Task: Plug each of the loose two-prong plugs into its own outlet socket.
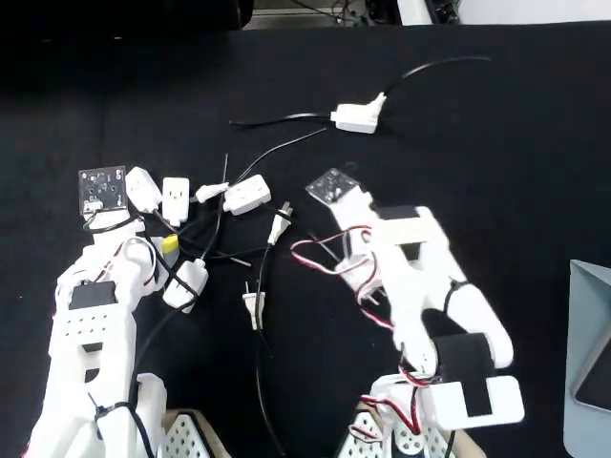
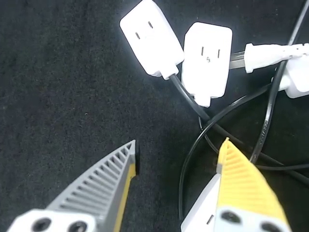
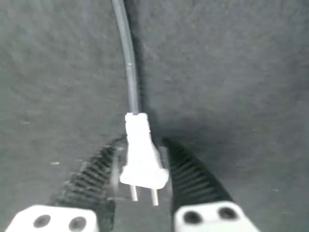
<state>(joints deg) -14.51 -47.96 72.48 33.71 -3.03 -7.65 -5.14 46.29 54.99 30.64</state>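
The right gripper [image 3: 141, 145] appears to pinch a white two-prong plug [image 3: 143, 164] by its flanks. The plug's long axis lies in line with the fingers, prongs toward the wrist and dark cable [image 3: 128, 58] leading away, though in the high view the arm hides the grasp. The left gripper [image 2: 179, 145], jaws spread and empty, hangs over the black tabletop [image 2: 58, 72]. A white outlet socket [image 2: 206, 58] and its twin [image 2: 150, 38] lie side by side at its 12 o'clock in the high view, nearer this arm, with the right arm well apart toward their 4 o'clock.

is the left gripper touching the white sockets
Apart. In the left wrist view, black table shows between the left gripper and the white sockets.
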